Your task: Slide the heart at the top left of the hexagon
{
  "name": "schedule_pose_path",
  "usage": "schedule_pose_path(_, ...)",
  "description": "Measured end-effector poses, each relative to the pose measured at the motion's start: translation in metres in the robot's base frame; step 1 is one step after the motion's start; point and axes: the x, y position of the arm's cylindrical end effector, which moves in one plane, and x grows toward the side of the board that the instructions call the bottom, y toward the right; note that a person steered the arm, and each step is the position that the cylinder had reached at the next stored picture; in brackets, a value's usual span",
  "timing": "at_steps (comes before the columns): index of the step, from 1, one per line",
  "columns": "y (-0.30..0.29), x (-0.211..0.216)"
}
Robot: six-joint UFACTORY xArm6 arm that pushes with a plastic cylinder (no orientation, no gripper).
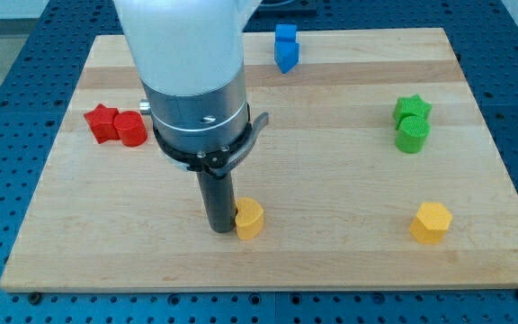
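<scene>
yellow heart-shaped block (249,218) sits low on the wooden board (349,171), my tip (220,229) touching its left side, so there are no jaws here and nothing is held.

yellow hexagon block (431,222) is well apart to the view's right. risk as i see it: the contact looks a bit off-centre, so a straight shove could spin the heart or let it slip off the rod, and a long run right might bump the hexagon instead of ending at its top left.
</scene>
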Motion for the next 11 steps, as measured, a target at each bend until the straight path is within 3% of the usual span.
schedule_pose_path(3, 0.023, 0.0)
schedule_pose_path(9, 0.177, -0.002)
schedule_pose_path(11, 0.203, -0.002)
